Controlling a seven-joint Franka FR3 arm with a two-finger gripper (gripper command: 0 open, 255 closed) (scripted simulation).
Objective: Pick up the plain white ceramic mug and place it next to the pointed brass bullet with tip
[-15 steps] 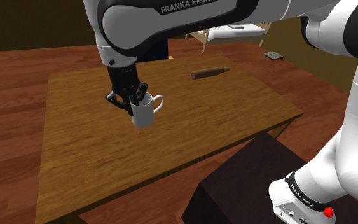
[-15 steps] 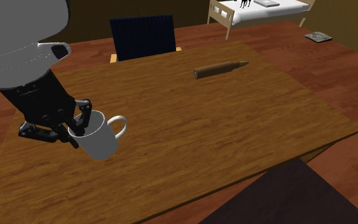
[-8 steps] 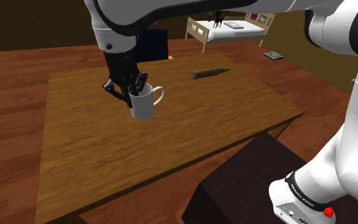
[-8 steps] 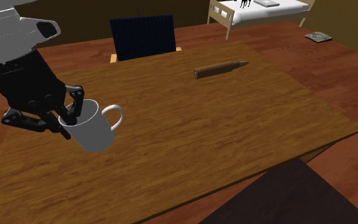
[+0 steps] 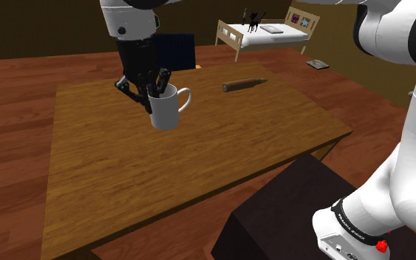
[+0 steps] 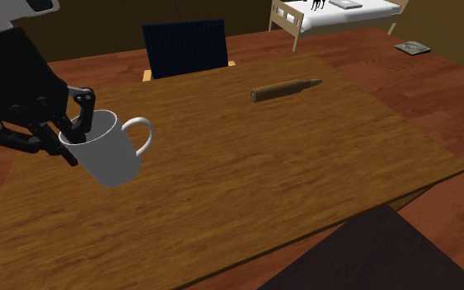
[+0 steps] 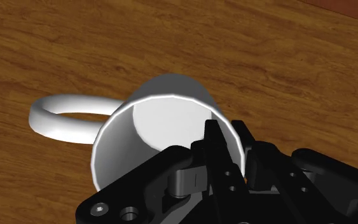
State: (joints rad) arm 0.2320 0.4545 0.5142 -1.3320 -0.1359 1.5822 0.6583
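- One black gripper [image 5: 152, 89] [image 6: 75, 132] [image 7: 231, 153], one white mug [image 5: 165, 111] [image 6: 110, 156] [image 7: 152, 121], and the grip was on: the hand was clamped on the mug's rim.
- In the wrist view one finger [image 7: 213, 145] dipped inside the cup and the other sat outside. The white wall was pinched between them.
- The mug hung just under the hand, tilted, mouth turned up towards the fingers. Its base looked clear of the wooden table [image 5: 125, 177] [image 6: 263, 181] [image 7: 266, 57].
- The handle stuck out on the side away from the fingers, a plain white loop with nothing touching it.
- Inside, the cup showed plain white.
- The brown, brass-toned bullet [image 5: 244, 85] [image 6: 285, 88] lay on its side on the same table, well apart from the hand, out beyond the mug's handle side. Its pointed tip faced away from the gripper.
- Bare wood lay between the mug and the bullet.
- The white arm [image 5: 136, 18] came down onto the hand from above, dark knuckles spread wide over the cup.
- Beyond the hand, past the table's far edge, stood a dark blue chair [image 5: 175, 50] [image 6: 185, 45].
- Further off on that bullet side was a pale-framed bed [image 5: 269, 31] [image 6: 337, 12].
- The dark box of the stand [image 5: 287, 214] [image 6: 370, 255] sat off the table's near edge, well away from the gripper.
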